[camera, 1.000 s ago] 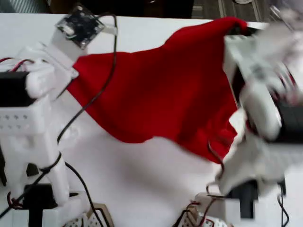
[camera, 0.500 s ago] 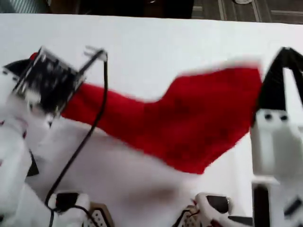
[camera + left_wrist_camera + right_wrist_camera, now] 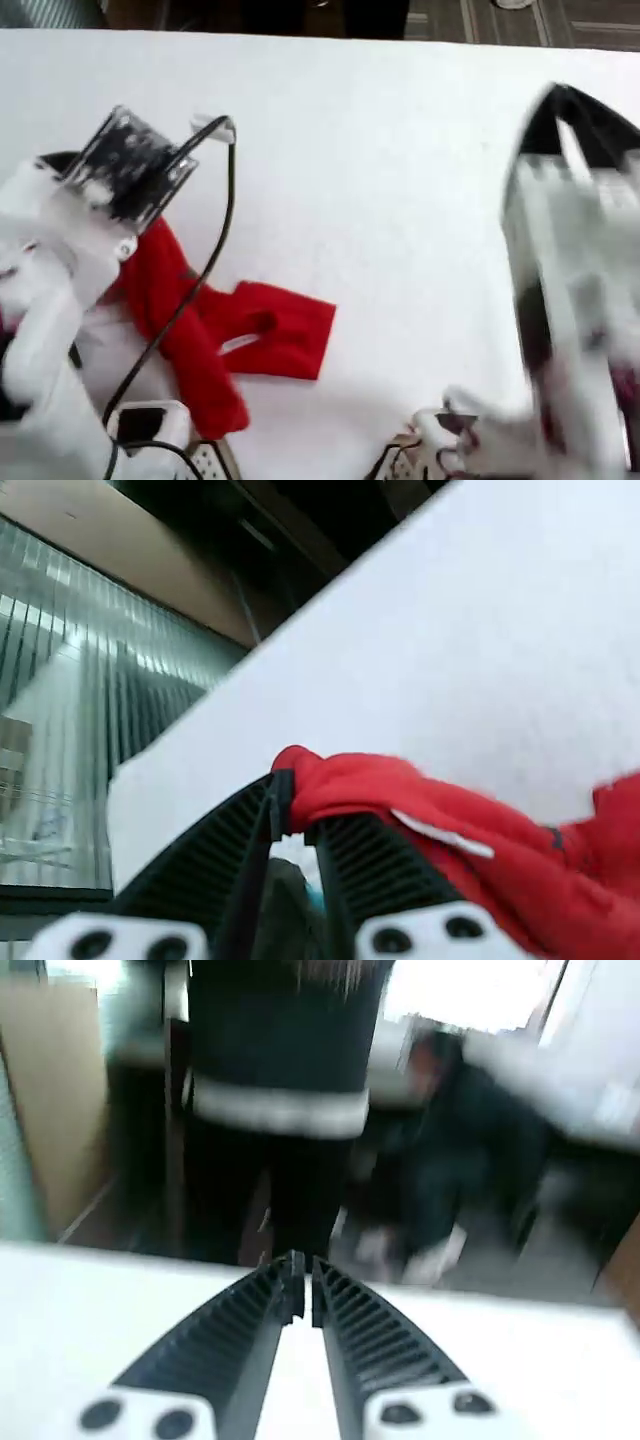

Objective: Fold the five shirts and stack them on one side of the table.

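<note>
A bunched red fabric shirt [image 3: 262, 338] lies on the white worktop [image 3: 400, 170] close to its near-left corner, by the edge where the arms stand. One strip of it runs up from the heap toward the left arm's wrist camera board [image 3: 125, 172], and a flatter flap spreads out toward the middle of the worktop. A small white sewn label [image 3: 238, 344] shows on the flap. A black cable [image 3: 216, 240] hangs from the camera board across the cloth.

In the left wrist view the left gripper [image 3: 297, 815] has its ribbed black fingers [image 3: 370, 865] pinched together on a rolled fold of the red shirt [image 3: 460, 820]. The fold sits right at the fingertips, bulges out past them, and trails off to one side, where the label [image 3: 440, 835] lies.

The right gripper [image 3: 298, 1272] is at the right side of the worktop, well apart from the shirt. Its fingers [image 3: 360, 1335] meet at the tips, with nothing between them. The high view shows its dark pointed tip [image 3: 565, 100] above the bare white surface near the right edge.
</note>
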Motion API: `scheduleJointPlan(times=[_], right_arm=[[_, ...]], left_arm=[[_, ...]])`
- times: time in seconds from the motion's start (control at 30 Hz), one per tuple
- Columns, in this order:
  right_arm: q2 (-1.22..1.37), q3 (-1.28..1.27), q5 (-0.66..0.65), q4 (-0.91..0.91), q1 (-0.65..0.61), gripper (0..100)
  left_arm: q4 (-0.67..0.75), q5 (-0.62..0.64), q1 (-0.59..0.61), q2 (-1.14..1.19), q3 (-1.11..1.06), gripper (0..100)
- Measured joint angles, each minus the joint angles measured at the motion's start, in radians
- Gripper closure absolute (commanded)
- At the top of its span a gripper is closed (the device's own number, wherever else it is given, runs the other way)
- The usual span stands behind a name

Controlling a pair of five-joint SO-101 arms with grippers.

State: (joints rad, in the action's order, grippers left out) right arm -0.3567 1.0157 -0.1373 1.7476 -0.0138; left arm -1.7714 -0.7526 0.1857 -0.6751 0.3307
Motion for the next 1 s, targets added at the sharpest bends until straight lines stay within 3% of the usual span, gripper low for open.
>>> scheduleJointPlan(times=[0.17, 0.33, 0.6, 0.87, 1.0], right_arm=[[0.149, -0.394, 0.037, 0.002, -0.071, 85.8], [0.269, -0.810, 0.008, -0.025, -0.264, 87.5], [0.356, -1.175, -0.087, -0.218, -0.605, 87.2], [0.414, -1.307, -0.094, -0.344, -0.832, 87.2], [0.454, -1.310, -0.138, -0.348, -0.872, 87.2]], left_arm=[[0.014, -0.097, 0.123, 0.000, -0.184, 98], [0.138, -0.175, 0.324, 0.002, -0.393, 98], [0.393, -0.236, 0.634, 0.002, -0.672, 98], [0.440, -0.279, 0.694, 0.002, -0.735, 98], [0.443, -0.279, 0.697, 0.003, -0.735, 98]])
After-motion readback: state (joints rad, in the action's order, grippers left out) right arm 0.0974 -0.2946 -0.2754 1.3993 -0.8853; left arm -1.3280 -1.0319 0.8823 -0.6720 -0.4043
